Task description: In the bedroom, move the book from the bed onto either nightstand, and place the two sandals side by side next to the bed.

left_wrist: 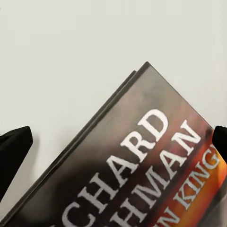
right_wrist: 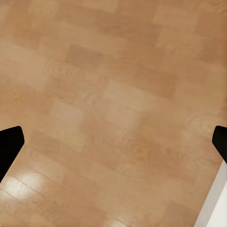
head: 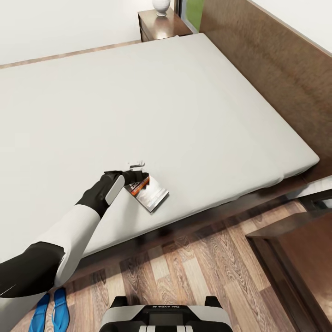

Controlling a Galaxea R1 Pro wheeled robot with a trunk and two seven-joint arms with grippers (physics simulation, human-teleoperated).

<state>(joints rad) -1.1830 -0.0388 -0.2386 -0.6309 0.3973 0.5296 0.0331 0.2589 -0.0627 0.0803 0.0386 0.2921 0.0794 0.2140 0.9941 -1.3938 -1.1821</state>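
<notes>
Here I am looking down over the bed [head: 193,92], its light-grey mattress taking up most of the head view, with the dark-brown headboard [head: 276,69] along the right and wood-plank floor [head: 193,272] below its near edge. At the far corner stands a nightstand [head: 159,25] with a white vase [head: 161,6] on top. The book [head: 150,191] lies flat on the mattress close to the near edge, orange band and white lettering showing. My left gripper [head: 137,174] sits right at the book's upper end; in its wrist view the two dark fingertips [left_wrist: 14,151] stand wide apart on either side of the cover, gripping nothing. The right gripper [right_wrist: 113,146] likewise shows spread fingertips over bare floor, holding nothing. Both blue sandals [head: 50,311] lie side by side on the floor beside the bed, partly behind my left arm.
</notes>
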